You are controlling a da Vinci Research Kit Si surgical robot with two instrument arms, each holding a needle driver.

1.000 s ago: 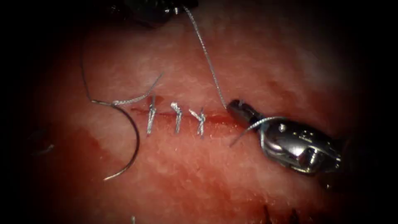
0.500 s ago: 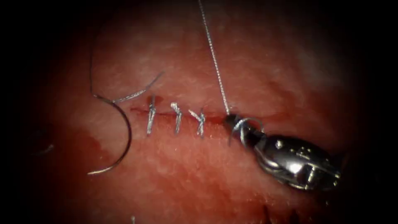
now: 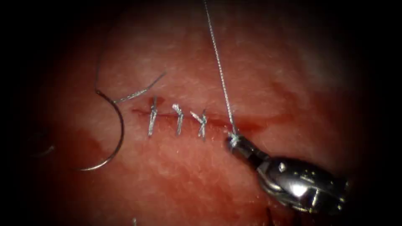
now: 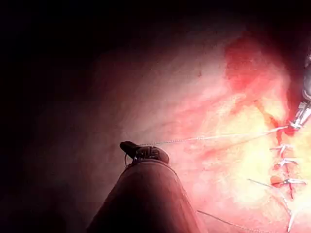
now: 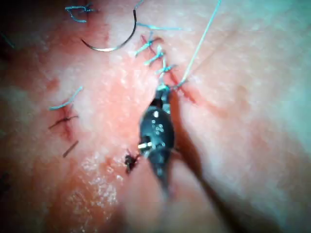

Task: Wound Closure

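Needle (image 3: 112, 138) lies free at the left of the endoscope frame, out of the tissue (image 3: 176, 184), curve bulging toward the cut (image 3: 217, 120), tip low at lower left, swaged end up near the top of the arc. I see it in the right wrist view too (image 5: 116, 39), flat on the surface beside the stitches. Neither tool has it. A loose thread tail (image 3: 140, 90) runs from the needle's upper end up and right toward the first stitch.

Centre of frame: three finished stitches (image 3: 179, 120) cross the cut, each with short cut ends. Red fluid (image 3: 251, 124) pools in the open stretch of the cut just right of them.

Thread (image 3: 218, 62) runs taut from the top edge of the endoscope frame down to the knot at the cut, right of the third stitch. In the left wrist view the left tool (image 4: 130, 147) has its jaws pressed together, pinching that thread (image 4: 214, 137), which stretches straight across to the cut.

Right of centre: right tool (image 3: 233, 141) comes in from the lower right, jaws closed, pinching the thread right at the knot, tip touching the tissue just below the cut. Right wrist view shows the same (image 5: 162, 92), tip at the end of the stitch row.
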